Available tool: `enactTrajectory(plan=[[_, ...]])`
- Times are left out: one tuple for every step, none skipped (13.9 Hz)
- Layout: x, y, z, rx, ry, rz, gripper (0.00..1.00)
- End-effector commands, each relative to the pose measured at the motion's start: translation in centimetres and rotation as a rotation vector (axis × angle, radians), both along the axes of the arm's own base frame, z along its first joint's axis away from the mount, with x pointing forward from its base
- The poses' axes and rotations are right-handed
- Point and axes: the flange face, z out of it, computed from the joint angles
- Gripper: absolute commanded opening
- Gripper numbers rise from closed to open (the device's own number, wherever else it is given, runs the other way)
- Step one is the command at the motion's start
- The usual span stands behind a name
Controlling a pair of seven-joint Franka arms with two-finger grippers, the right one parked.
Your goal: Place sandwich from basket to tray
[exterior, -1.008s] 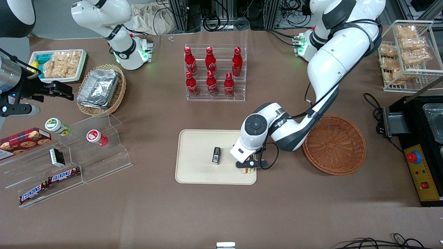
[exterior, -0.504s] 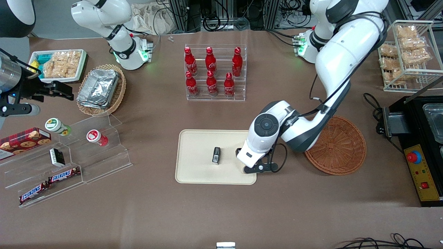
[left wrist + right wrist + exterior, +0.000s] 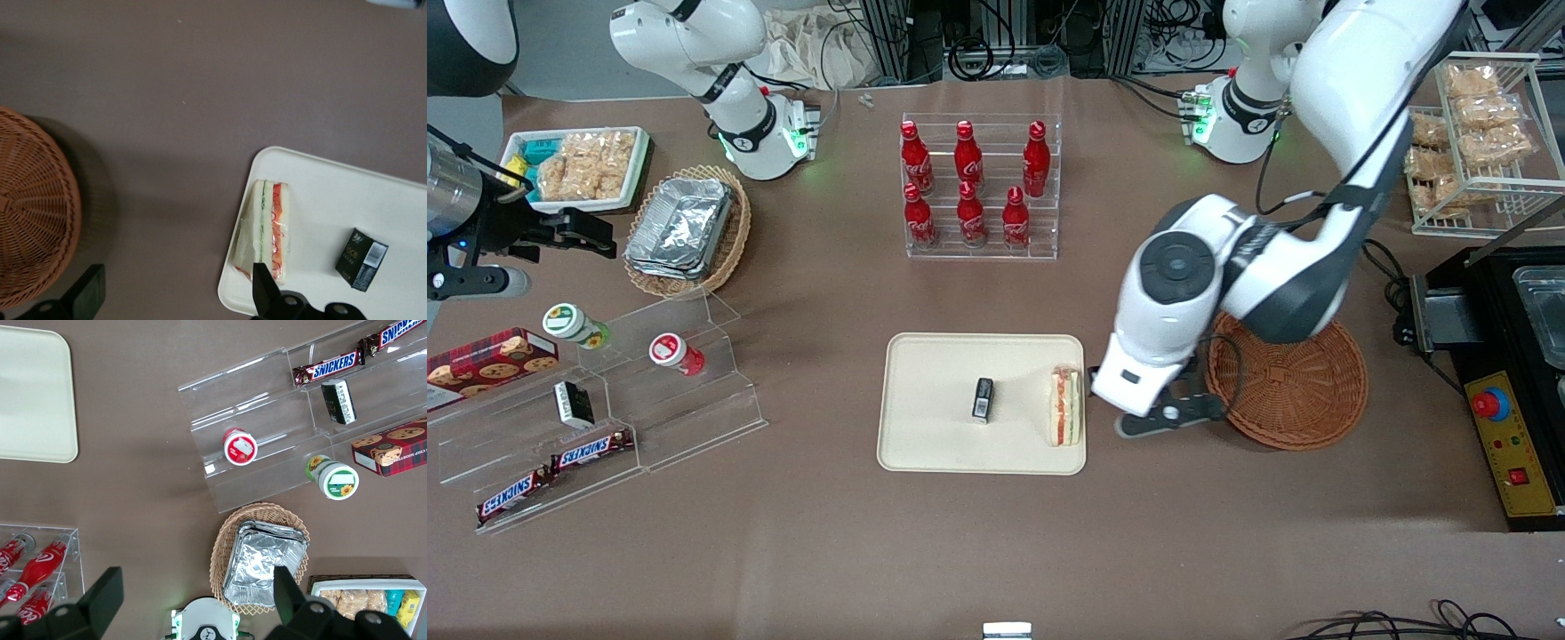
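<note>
Sandwich sits on the tray, right at its edge toward the basket (filling stripes facing up). Gripper hangs above the bare table btwn tray and basket, jaws spread wide apart w/ nothing in them; sandwich is just beside one fingertip. Small dark box lies mid-tray, apart from the sandwich.

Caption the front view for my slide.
Sandwich on tray; open end effector above table between tray and basket.

basket: part hidden under arm | hand: fingers perhaps spread, part hidden by arm
</note>
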Motion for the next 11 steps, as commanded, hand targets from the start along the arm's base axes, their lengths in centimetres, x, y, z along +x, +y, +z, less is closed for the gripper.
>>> enactTrajectory(plan=[[0.4, 4.9, 3.1, -0.005, 0.021, -0.013, 0.99], [1.0, 7.1, 3.7, 0.000, 0.030, -0.008, 0.99], [1.1, 8.8, 4.7, -0.010, 0.033, -0.024, 0.99], [1.1, 10.5, 5.4, 0.005, 0.036, -0.044, 0.99], [1.1, 12.4, 5.9, 0.014, 0.033, -0.046, 0.99], [1.1, 13.7, 6.7, -0.003, 0.032, -0.039, 0.99], [1.3, 15.5, 7.3, -0.027, 0.036, -0.033, 0.99], [1.2, 16.7, 7.6, -0.056, 0.045, -0.057, 0.98], [1.0, 18.2, 7.8, -0.072, 0.054, -0.067, 0.97], [0.4, 19.3, 7.7, -0.065, 0.058, -0.076, 0.97], [-0.1, 20.4, 7.9, -0.055, 0.059, -0.080, 0.97]])
